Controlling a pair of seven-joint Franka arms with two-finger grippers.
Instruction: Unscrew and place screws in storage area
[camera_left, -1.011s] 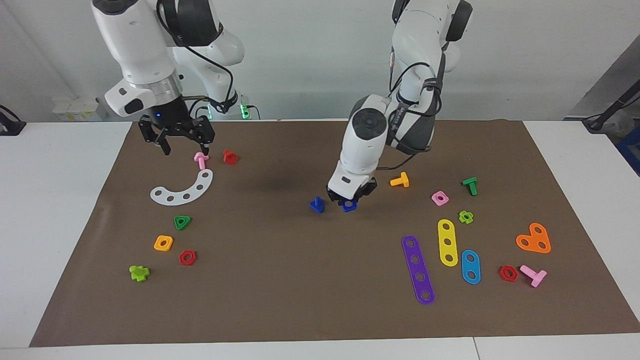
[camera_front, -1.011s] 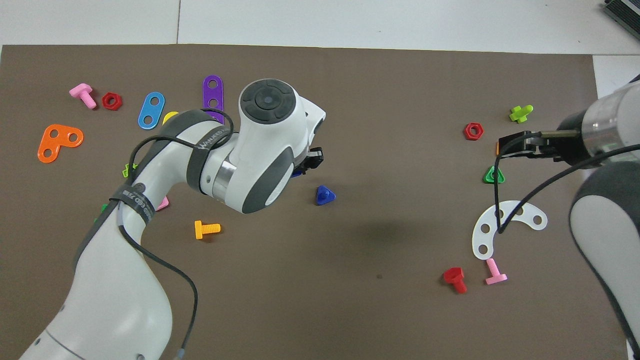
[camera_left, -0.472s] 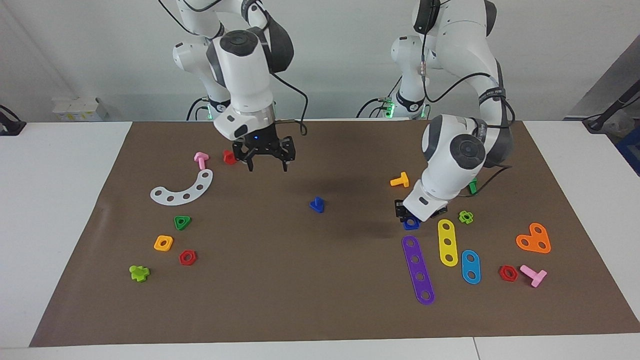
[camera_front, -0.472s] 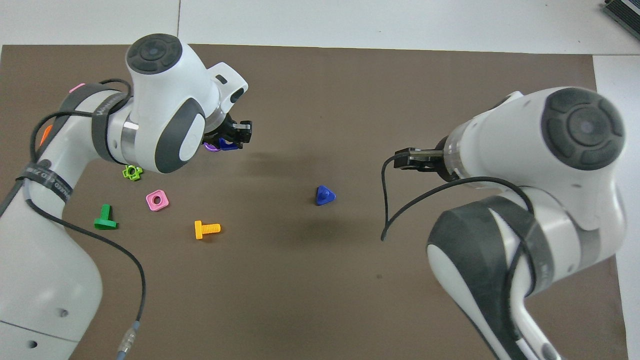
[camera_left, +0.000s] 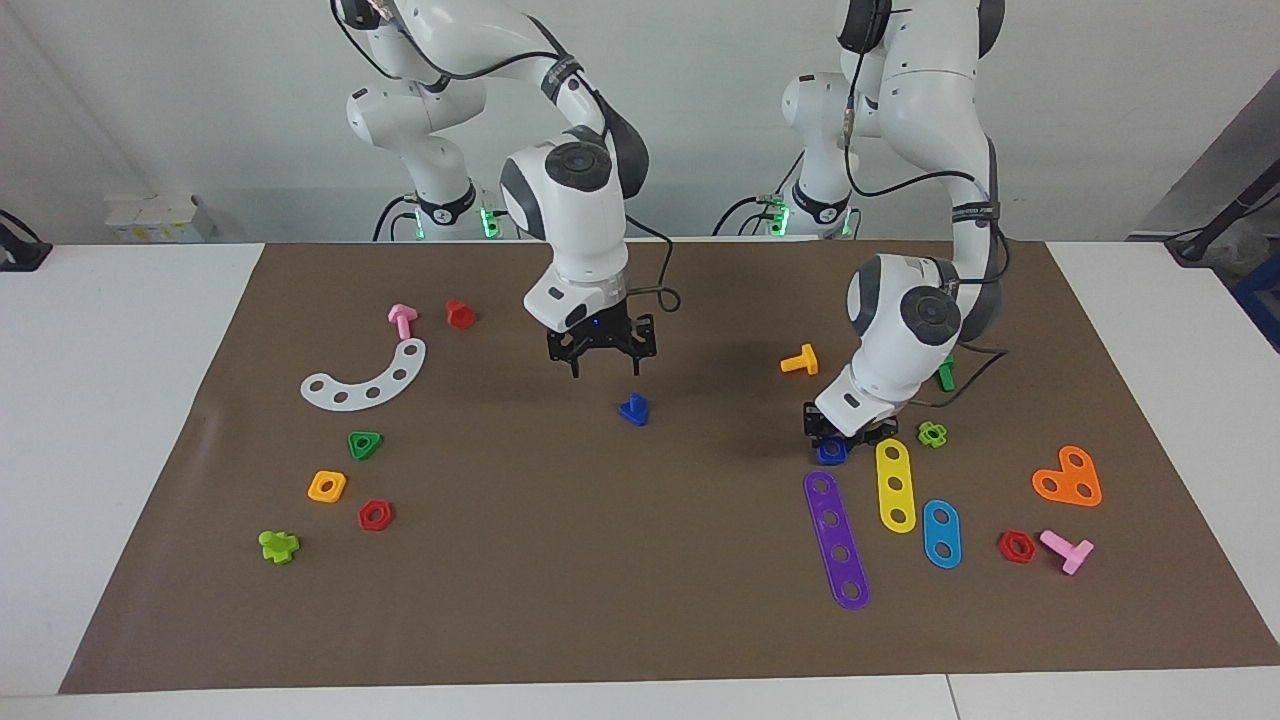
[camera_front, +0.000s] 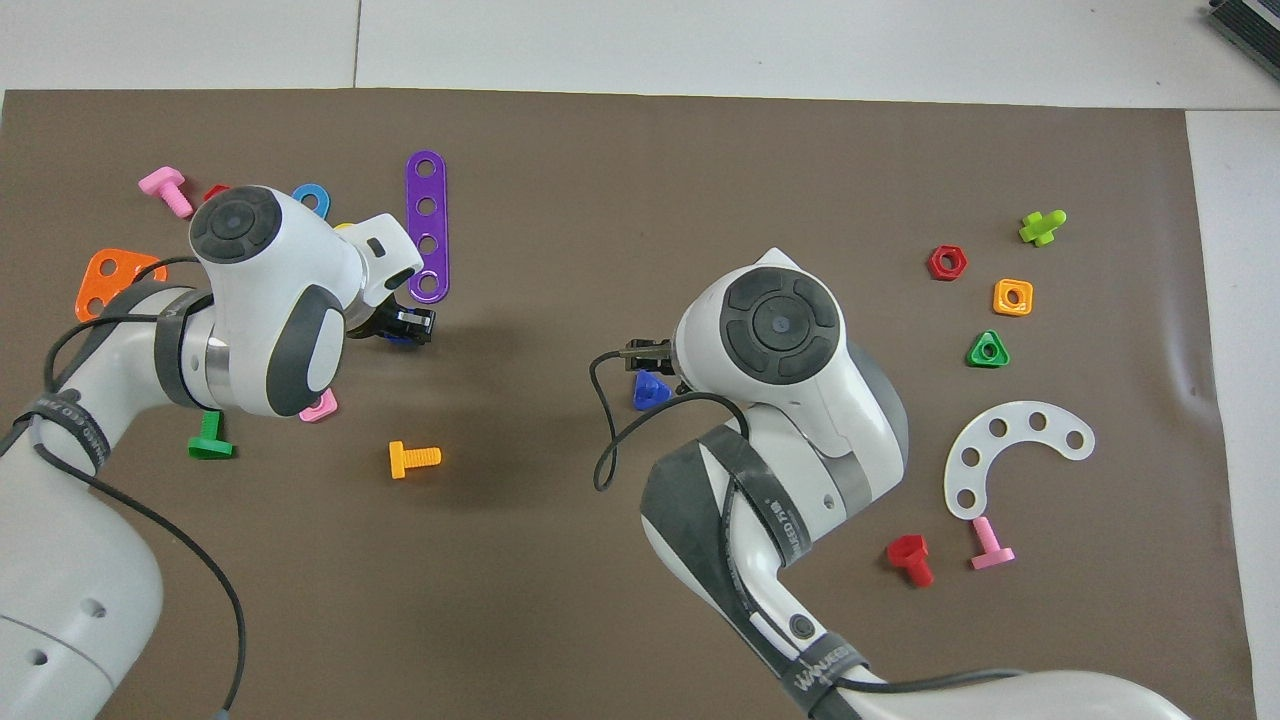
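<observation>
The dark-blue screw (camera_left: 633, 409) with the triangular head lies alone on the brown mat at mid-table; it also shows in the overhead view (camera_front: 650, 391). My right gripper (camera_left: 602, 366) hangs open just above it, not touching. My left gripper (camera_left: 838, 434) is shut on the flat dark-blue square nut (camera_left: 831, 452), low over the mat beside the near end of the purple strip (camera_left: 836, 538). The storage area (camera_left: 425, 455) is the bare patch by the white curved strip (camera_left: 366, 379), green triangular nut (camera_left: 364, 444), orange square nut (camera_left: 327, 486) and red hex nut (camera_left: 375, 515).
Toward the left arm's end lie a yellow strip (camera_left: 895, 484), blue strip (camera_left: 941, 533), orange heart plate (camera_left: 1068, 478), orange bolt (camera_left: 800, 360), green bolt (camera_left: 946, 374) and pink bolt (camera_left: 1066, 549). A pink bolt (camera_left: 402, 319) and red bolt (camera_left: 460, 314) lie by the white strip.
My right gripper has swung from near the storage area toward mid-table and now hangs over the blue screw. My left gripper has moved across and down with the blue nut to the purple strip.
</observation>
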